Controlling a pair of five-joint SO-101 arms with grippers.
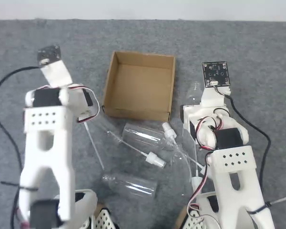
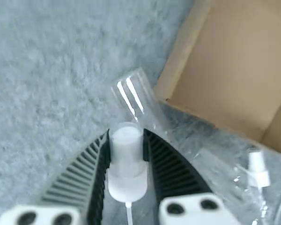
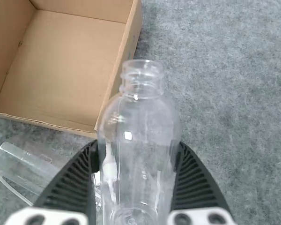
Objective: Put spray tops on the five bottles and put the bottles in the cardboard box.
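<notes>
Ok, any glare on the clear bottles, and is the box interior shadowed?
Left wrist view: two glare streaks on the lying bottle beyond the spray top in the left tool. Right wrist view: one square highlight on the held bottle in the right tool; cardboard box floor evenly lit. High view: even light, faint shade along the box's inner walls.

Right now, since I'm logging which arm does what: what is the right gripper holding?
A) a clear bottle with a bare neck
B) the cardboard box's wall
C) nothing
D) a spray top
A: in the right wrist view the right gripper is closed around a clear bottle whose threaded neck is open and uncapped.
</notes>
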